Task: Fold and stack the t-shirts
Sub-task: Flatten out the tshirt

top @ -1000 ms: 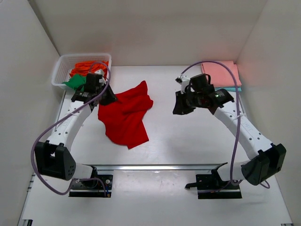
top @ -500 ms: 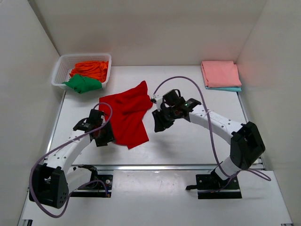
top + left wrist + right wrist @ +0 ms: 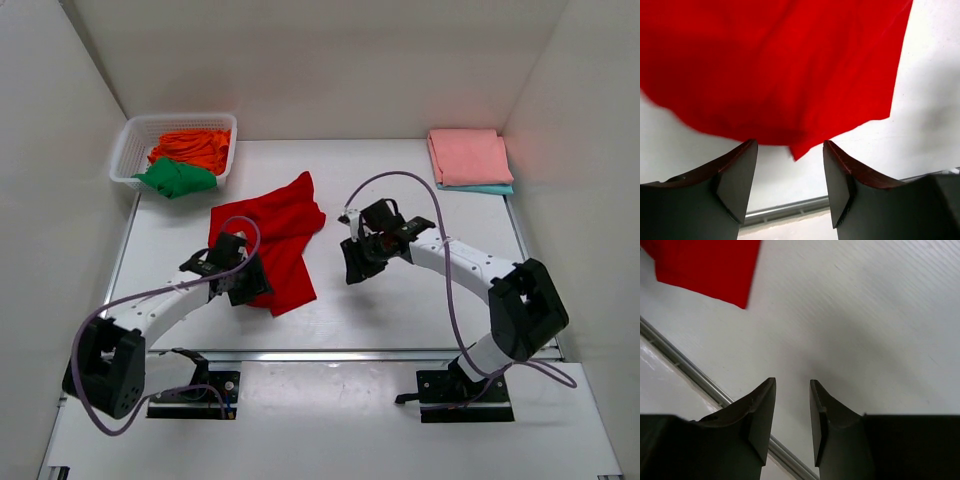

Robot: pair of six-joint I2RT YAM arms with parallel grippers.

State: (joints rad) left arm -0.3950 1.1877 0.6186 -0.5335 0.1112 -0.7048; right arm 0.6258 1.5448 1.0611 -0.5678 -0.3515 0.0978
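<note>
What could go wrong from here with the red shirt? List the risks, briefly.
1. The red t-shirt lies crumpled in overlapping layers. The open left claw, at its near corner, may pinch several layers at once.
2. The right claw hangs over bare table, apart from the shirt, with its jaws only narrowly apart. It may close on nothing.
3. The metal rail runs near that corner, so dragging the cloth nearward could snag it.

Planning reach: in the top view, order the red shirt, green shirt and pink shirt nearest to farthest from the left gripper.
1. Red shirt, mid-table, just beside the left gripper.
2. Green shirt, in the basket, back left.
3. Pink shirt, back right corner.
</note>
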